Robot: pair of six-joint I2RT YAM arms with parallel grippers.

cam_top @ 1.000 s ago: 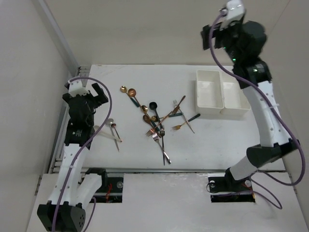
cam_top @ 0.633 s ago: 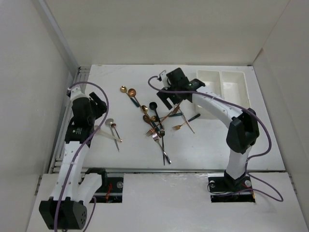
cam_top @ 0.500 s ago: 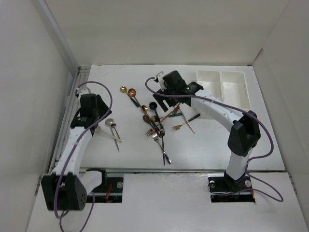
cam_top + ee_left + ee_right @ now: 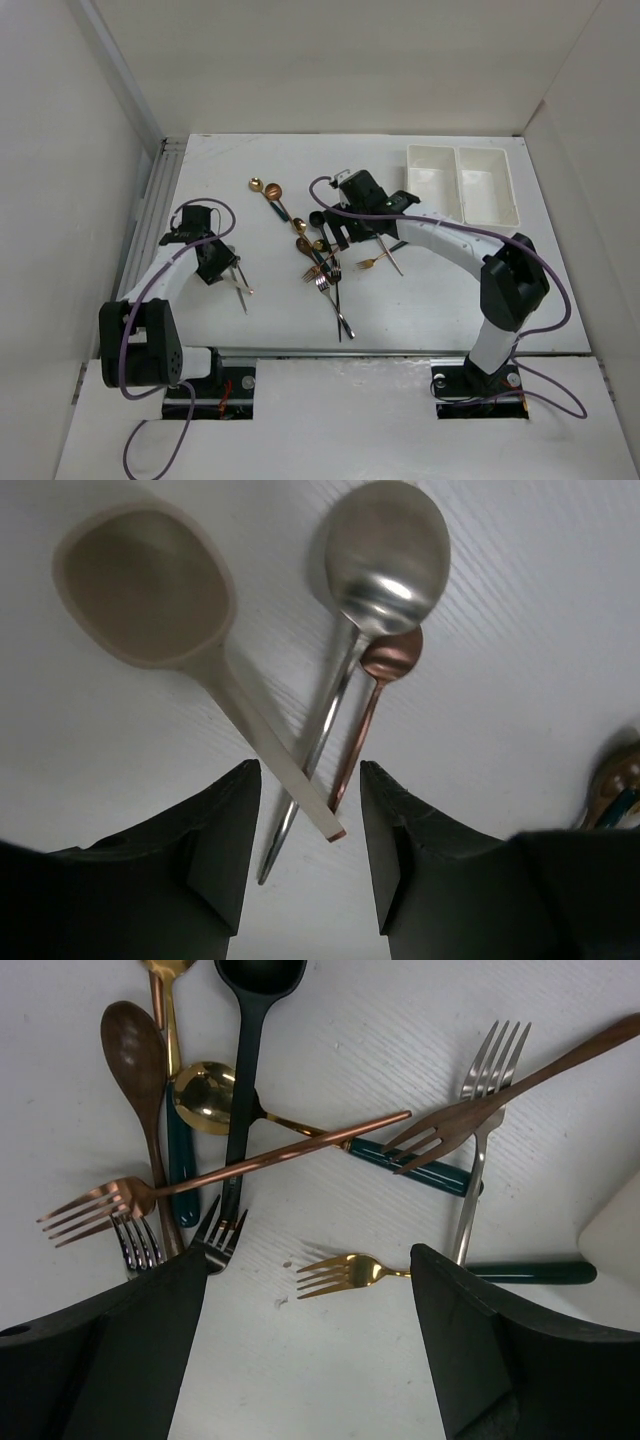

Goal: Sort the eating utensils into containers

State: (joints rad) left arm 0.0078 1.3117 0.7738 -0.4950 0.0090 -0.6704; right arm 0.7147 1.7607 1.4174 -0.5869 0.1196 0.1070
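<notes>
The eating utensils lie in a tangled pile (image 4: 325, 255) mid-table, with two gold spoons (image 4: 268, 192) behind it. Three more lie at the left: a white spoon (image 4: 150, 600), a silver spoon (image 4: 385, 555) and a small copper spoon (image 4: 390, 655). My left gripper (image 4: 305, 780) is low over their handle ends, which sit between its jaws without touching them. My right gripper (image 4: 310, 1255) hangs wide open over a gold fork (image 4: 345, 1272) at the pile's edge. The containers (image 4: 433, 185) stand empty at the back right.
Around the gold fork lie a copper fork (image 4: 100, 1205), a black spoon (image 4: 250, 1020), a brown fork (image 4: 450, 1130), a silver fork (image 4: 485, 1070) and a dark green handle (image 4: 530, 1272). White walls enclose the table on three sides.
My left arm has come down onto the three spoons and its jaws have narrowed. My right arm has swung from high above the containers down to the pile.
</notes>
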